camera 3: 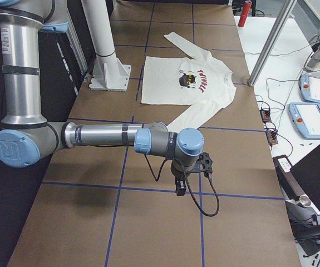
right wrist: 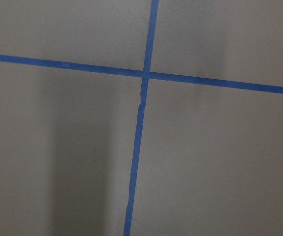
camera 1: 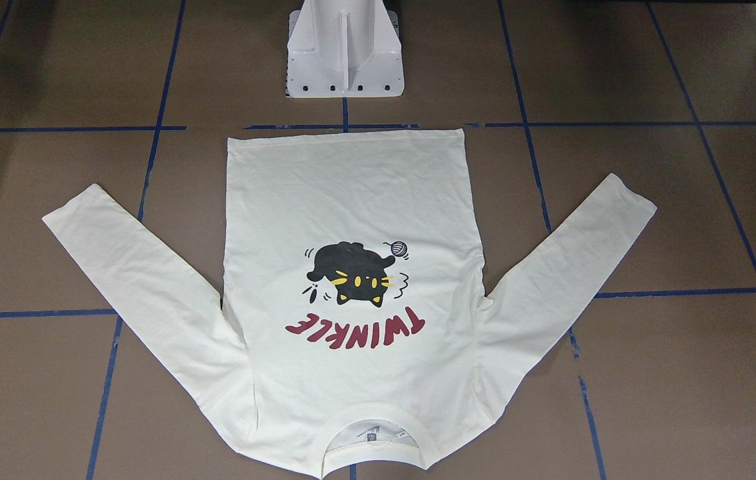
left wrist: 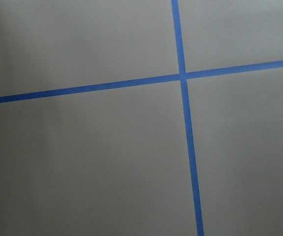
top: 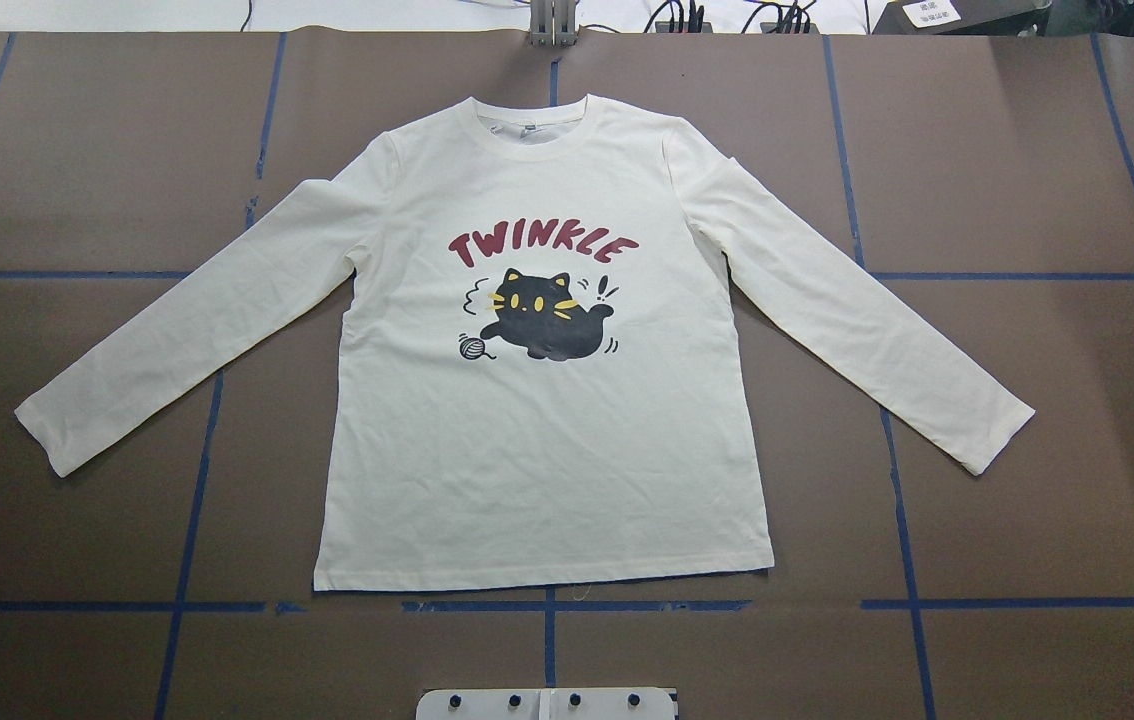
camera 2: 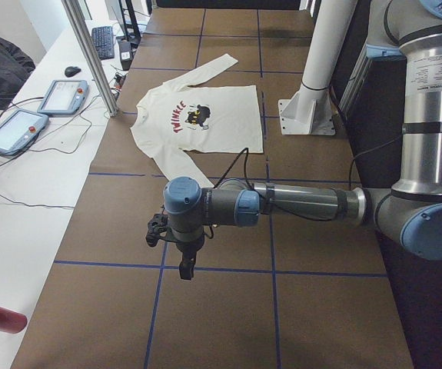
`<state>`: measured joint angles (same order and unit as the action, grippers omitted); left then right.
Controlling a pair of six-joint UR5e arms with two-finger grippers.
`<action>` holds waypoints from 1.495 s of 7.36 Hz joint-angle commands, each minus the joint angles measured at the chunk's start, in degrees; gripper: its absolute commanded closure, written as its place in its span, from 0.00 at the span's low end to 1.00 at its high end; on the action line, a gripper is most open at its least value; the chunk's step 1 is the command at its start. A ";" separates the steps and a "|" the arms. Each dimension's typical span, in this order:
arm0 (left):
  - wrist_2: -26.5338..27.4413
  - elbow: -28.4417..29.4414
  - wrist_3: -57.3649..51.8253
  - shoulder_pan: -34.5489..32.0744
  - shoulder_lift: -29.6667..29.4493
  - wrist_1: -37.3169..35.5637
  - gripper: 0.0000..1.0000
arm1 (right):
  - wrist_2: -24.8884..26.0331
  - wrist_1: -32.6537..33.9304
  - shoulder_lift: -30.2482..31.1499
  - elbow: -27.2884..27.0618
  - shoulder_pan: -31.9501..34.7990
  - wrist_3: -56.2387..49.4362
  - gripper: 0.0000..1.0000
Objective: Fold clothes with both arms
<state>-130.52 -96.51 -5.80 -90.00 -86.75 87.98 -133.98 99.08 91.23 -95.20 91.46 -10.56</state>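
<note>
Lying flat on the table (top: 77,150), your shirt (top: 547,450) shows its print. The left gripper (camera 2: 184,267) and right gripper (camera 3: 180,188) hang well away from it; you cannot tell how open they are.

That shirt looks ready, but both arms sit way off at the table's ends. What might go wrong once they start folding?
1. The shirt lies flat on the table, so fingers may catch only its top layer, or none.
2. The left sleeve and right sleeve splay outward; uneven pulls would likely leave a crooked fold.
3. The left gripper and right gripper hang at opposite table ends; meeting over one shirt, the arms might crowd each other.
</note>
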 commanded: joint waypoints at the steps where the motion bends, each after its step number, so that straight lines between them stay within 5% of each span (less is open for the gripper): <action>1: 0.00 0.00 0.00 0.00 0.00 0.09 0.00 | 0.21 -0.29 -0.09 0.01 0.04 0.28 0.00; 7: 0.27 0.62 -3.60 1.58 -5.97 1.05 0.00 | -3.56 -2.64 -3.43 -1.13 -6.18 6.87 0.00; 9: -6.19 0.27 -3.52 1.58 -5.63 5.42 0.00 | -4.80 -18.72 -0.20 -1.83 -13.28 23.27 0.00; 11: -7.12 0.44 -3.17 1.93 -6.06 8.08 0.00 | -1.13 -45.52 6.64 -1.57 -22.50 47.28 0.00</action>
<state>-136.59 -96.41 -9.17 -88.33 -92.58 94.47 -137.43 69.64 93.83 -96.78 75.10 21.76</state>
